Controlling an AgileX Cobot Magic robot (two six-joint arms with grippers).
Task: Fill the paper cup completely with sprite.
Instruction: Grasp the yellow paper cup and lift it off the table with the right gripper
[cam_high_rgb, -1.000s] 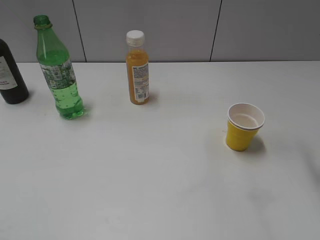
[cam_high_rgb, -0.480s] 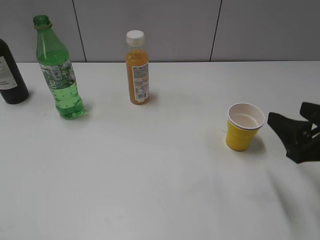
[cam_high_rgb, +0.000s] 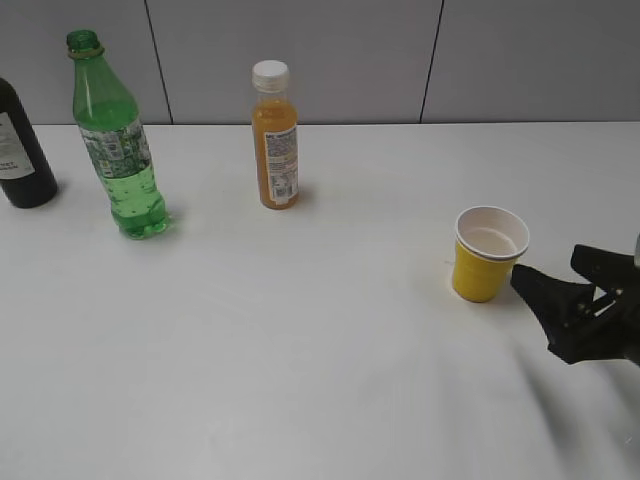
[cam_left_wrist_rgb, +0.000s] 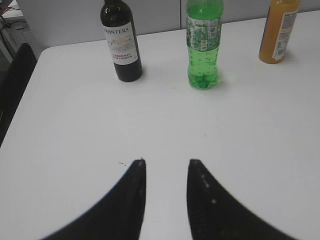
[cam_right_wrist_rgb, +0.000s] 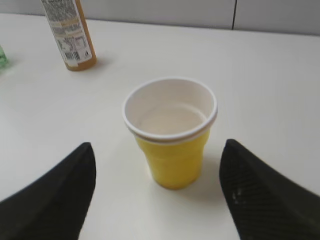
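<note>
The right claw (cam_high_rgb: 558, 281) stands wide just beside the paper cup (cam_high_rgb: 488, 253) (upright, not touched), while the left claw (cam_left_wrist_rgb: 165, 165) hangs narrow and empty over the bench (cam_high_rgb: 300, 350).

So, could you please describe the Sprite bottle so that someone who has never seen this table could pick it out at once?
On the white table, three bottles stand along the far edge by the grey wall. The Sprite bottle is the middle one, between the dark bottle at the left end and the orange juice bottle. It alone is translucent green and has a green cap.
</note>
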